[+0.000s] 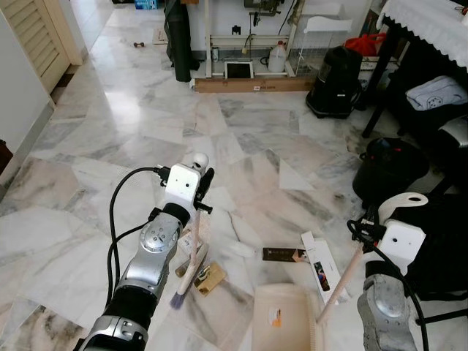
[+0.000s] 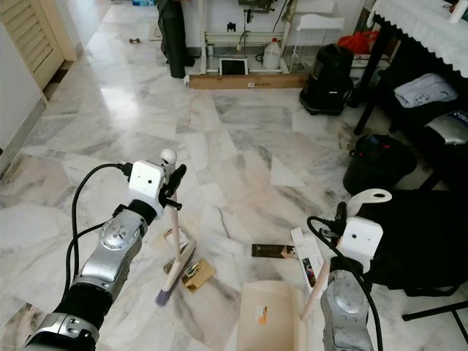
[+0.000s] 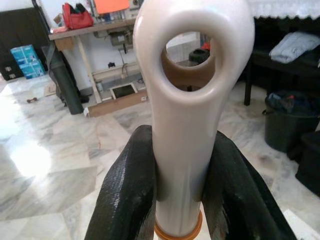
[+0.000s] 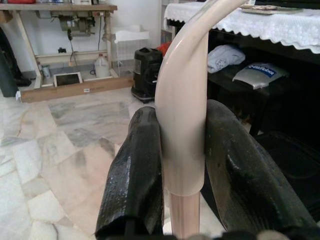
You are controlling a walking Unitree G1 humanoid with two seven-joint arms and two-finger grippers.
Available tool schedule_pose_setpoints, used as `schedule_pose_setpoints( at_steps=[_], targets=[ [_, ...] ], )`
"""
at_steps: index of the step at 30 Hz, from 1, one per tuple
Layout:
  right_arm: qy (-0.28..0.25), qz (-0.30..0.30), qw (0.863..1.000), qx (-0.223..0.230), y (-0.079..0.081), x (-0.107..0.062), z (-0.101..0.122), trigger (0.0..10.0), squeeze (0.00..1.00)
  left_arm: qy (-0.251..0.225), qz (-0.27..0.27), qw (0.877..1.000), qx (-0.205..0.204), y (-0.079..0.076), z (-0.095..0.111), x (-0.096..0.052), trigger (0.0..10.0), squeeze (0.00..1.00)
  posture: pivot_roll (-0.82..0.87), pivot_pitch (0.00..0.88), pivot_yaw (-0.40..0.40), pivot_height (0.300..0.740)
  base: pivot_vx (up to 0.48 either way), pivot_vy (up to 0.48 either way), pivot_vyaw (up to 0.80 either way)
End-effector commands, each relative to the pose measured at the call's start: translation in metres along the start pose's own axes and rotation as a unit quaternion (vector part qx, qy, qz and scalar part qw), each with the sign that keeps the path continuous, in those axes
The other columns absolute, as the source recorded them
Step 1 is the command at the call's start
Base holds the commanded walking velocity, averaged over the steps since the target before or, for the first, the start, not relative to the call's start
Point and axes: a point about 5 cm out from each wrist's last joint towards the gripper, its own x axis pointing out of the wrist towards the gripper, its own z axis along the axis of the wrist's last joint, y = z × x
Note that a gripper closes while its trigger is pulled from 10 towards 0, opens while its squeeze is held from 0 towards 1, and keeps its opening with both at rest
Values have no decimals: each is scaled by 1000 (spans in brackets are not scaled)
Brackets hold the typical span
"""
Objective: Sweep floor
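My left gripper (image 1: 202,184) is shut on the cream handle of a small brush (image 1: 191,252). The brush slants down to purple bristles (image 1: 178,298) that rest on the marble floor. In the left wrist view both black fingers (image 3: 127,195) clamp the handle's looped top (image 3: 192,95). My right gripper (image 1: 368,238) is shut on the long handle (image 4: 181,100) of a cream dustpan (image 1: 281,322), which sits on the floor in front of me. Litter lies between the two: a brown packet (image 1: 210,278), a dark wrapper (image 1: 282,254) and a white carton (image 1: 320,267).
A black bin (image 1: 387,168) and dark bags stand at the right by a table with a white cloth (image 1: 431,22). A black vacuum (image 1: 336,80) and a wooden plank (image 1: 252,84) line the far side. A louvred door (image 1: 33,33) is at the left.
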Motion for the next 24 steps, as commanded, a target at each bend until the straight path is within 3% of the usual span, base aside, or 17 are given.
schedule_pose_setpoints(
  at_steps=[1, 6, 14, 24],
  targets=[
    [-18, -5, 1000, 1, -4, 1, 5, 10000, 0, -19, -3, 1000, 16, 1, 7, 4, 10000, 0, 48, 128, -32, 740, 0, 0, 0],
    [-23, -7, 1000, 0, -5, 2, 6, 10000, 0, -20, 0, 1000, 15, 4, 5, 3, 10000, 0, 43, 128, -35, 740, 0, 0, 0],
    [-29, -5, 1000, 1, -3, 4, 7, 10000, 0, -80, -14, 997, 18, 5, 25, 5, 10000, 0, 45, 130, -38, 740, 0, 0, 0],
    [-30, -5, 1000, 1, -4, 4, 7, 10000, 0, -57, -56, 997, 14, -1, 14, 1, 10000, 0, 44, 132, -37, 740, 0, 0, 0]
  ],
)
